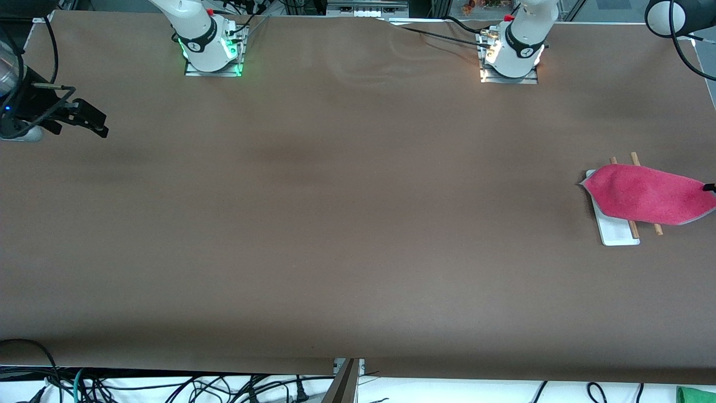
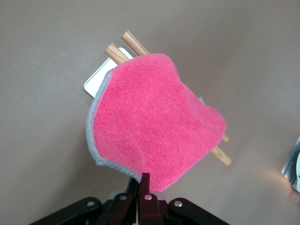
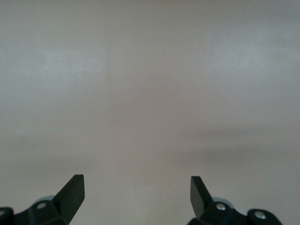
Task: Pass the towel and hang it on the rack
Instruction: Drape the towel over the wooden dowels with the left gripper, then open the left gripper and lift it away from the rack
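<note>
The pink-red towel (image 1: pixel 643 193) lies draped over the rack's two brown rods (image 1: pixel 634 159) at the left arm's end of the table. The rack's white base (image 1: pixel 618 230) shows under it. In the left wrist view the towel (image 2: pixel 154 122) covers the middle of the rods (image 2: pixel 129 44) and most of the base (image 2: pixel 96 82). My left gripper (image 2: pixel 142 180) is shut on the towel's corner; only its tip (image 1: pixel 709 187) shows in the front view. My right gripper (image 1: pixel 92 120) waits open and empty over the right arm's end of the table, with bare table under it (image 3: pixel 137 187).
The arm bases (image 1: pixel 212 50) (image 1: pixel 512 56) stand along the table's edge farthest from the front camera. Cables (image 1: pixel 168 389) hang below the nearest edge. A metal plate (image 2: pixel 293 164) shows at the edge of the left wrist view.
</note>
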